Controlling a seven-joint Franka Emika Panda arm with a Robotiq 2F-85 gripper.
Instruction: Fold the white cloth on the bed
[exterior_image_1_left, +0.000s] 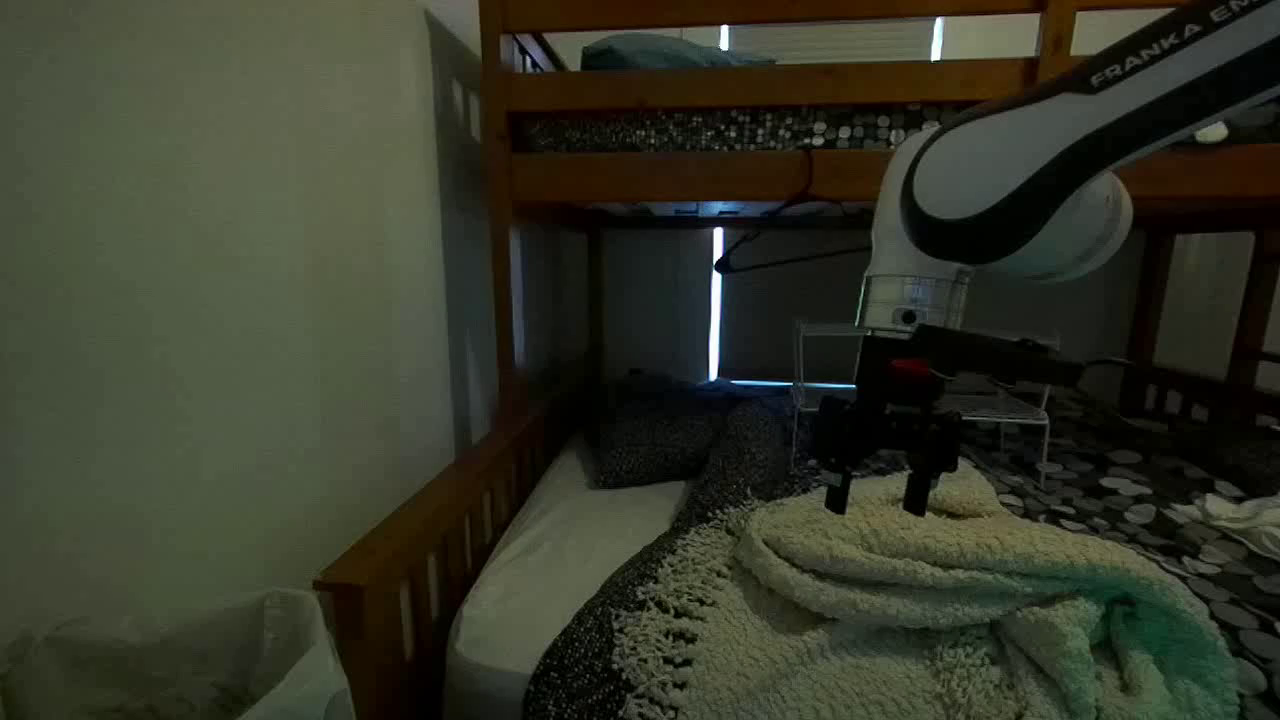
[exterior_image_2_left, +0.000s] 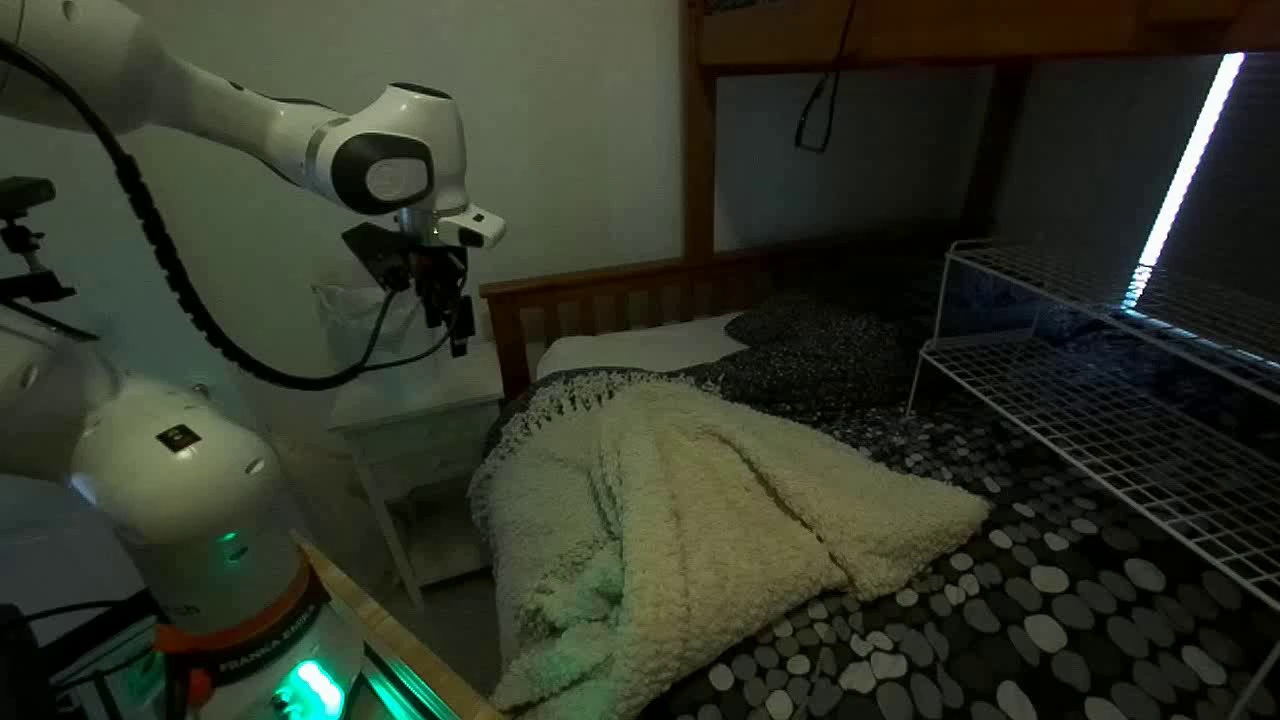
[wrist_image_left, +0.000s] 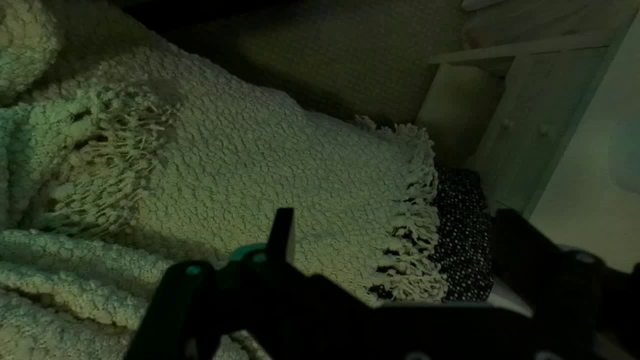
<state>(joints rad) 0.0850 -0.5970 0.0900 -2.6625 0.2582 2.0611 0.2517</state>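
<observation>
The white cloth lies rumpled on the bed in both exterior views (exterior_image_1_left: 900, 560) (exterior_image_2_left: 700, 500), with folds and a fringed edge. In the wrist view the cloth (wrist_image_left: 300, 165) fills the left and middle, its fringe beside the dark speckled bedspread (wrist_image_left: 462, 235). The bed (exterior_image_1_left: 430, 510) has a brown wooden frame, also seen in an exterior view (exterior_image_2_left: 600, 290). My gripper (exterior_image_1_left: 877, 498) is open and empty, pointing down. In an exterior view the gripper (exterior_image_2_left: 458, 335) hangs in the air, apart from the cloth and above its fringed side. In the wrist view the fingers (wrist_image_left: 395, 215) are wide apart.
A white wire rack (exterior_image_2_left: 1040, 400) stands on the bed. A white nightstand (exterior_image_2_left: 415, 410) is beside the bed's end. A dark pillow (exterior_image_1_left: 655, 440) lies at the far side. A hanger (exterior_image_1_left: 800, 262) hangs from the upper bunk rail (exterior_image_1_left: 700, 178). A white bag (exterior_image_1_left: 290, 650) is beside the bed.
</observation>
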